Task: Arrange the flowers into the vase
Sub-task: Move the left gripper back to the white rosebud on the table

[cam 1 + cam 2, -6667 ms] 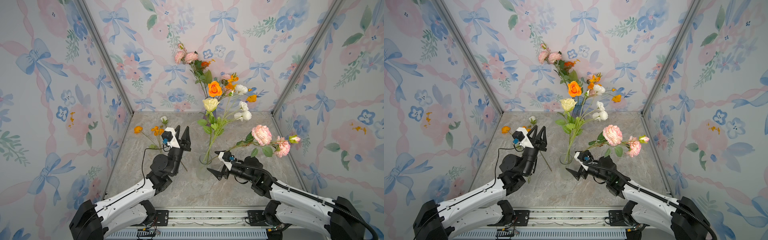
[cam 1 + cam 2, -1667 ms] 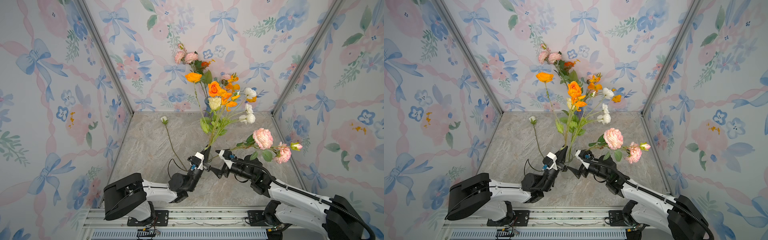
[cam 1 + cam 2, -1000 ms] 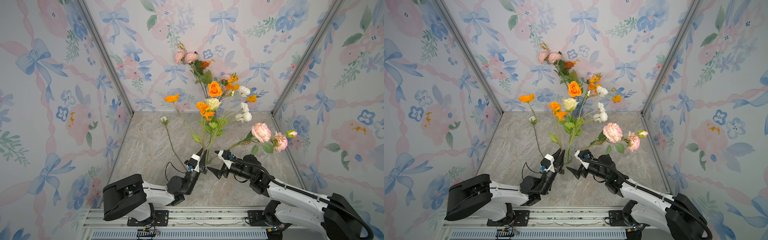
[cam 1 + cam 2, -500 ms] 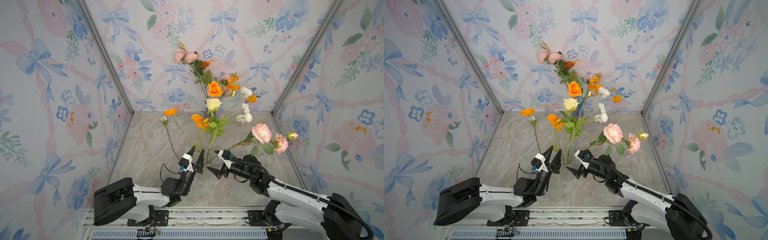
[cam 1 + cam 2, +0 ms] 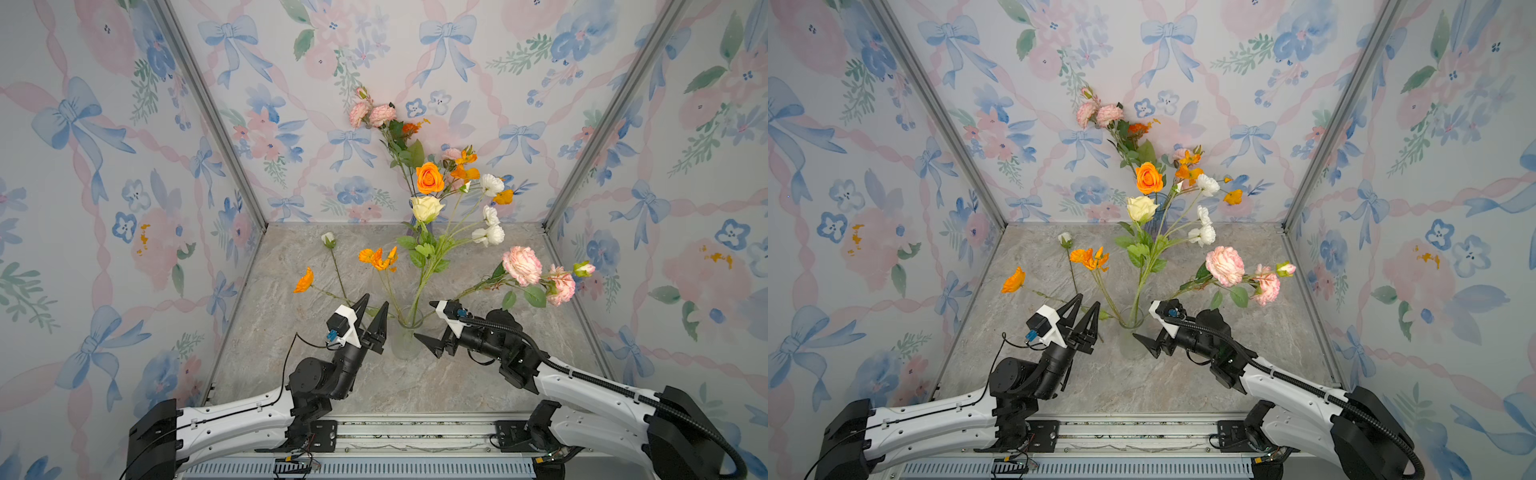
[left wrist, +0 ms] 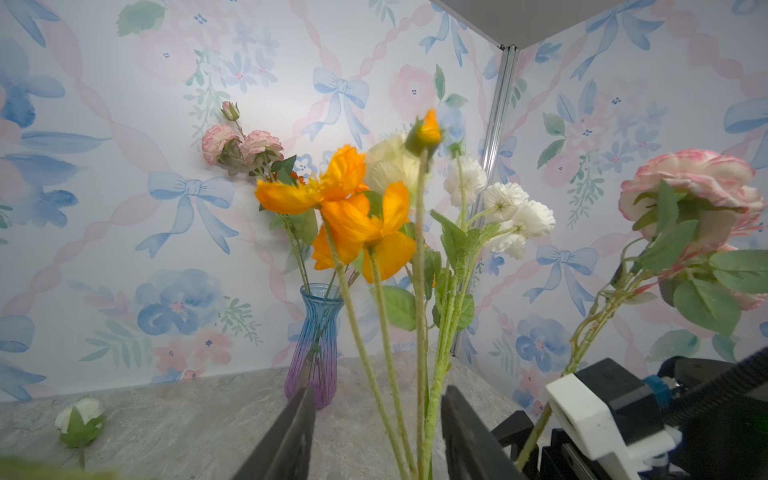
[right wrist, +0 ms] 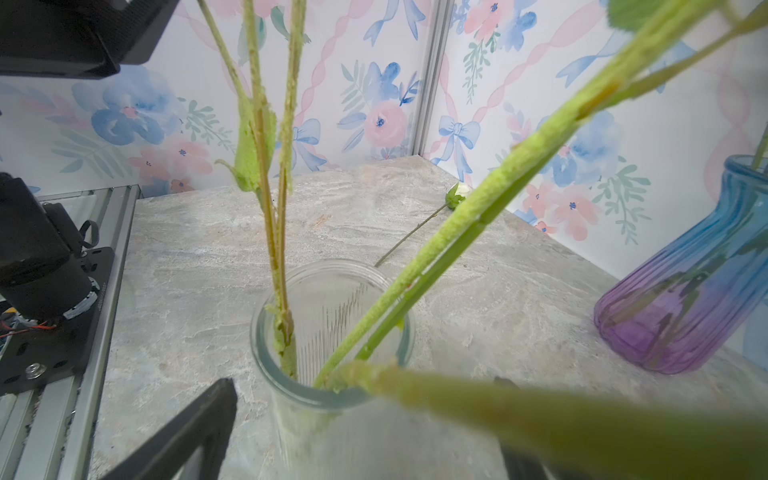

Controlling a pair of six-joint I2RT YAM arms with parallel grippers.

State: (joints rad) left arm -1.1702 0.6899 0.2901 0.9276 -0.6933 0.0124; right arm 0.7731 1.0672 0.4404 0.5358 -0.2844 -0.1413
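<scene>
Flowers (image 5: pixel 428 253): most stand in the clear vase (image 5: pixel 404 340) at centre frame. The pink spray leans right, the orange stems lean left. One white bud (image 5: pixel 328 238) lies on the tabletop (image 5: pixel 274 332), left of centre toward the back. Probably light, with a thin springy stem and a soft head, so take it mid-stem, not by the bloom.

Left claw (image 5: pixel 375 300): jaws apart beside the vase, orange stems loose between them.

Right claw (image 5: pixel 424 320): spread wide about the vase, gripping nothing.

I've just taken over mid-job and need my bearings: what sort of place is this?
Probably a staged robot test booth, not a real room: bow-and-flower printed wall panels joined by bare aluminium corner posts, a grey marble-look tabletop, and a slotted metal rail carrying both arm bases.
</scene>
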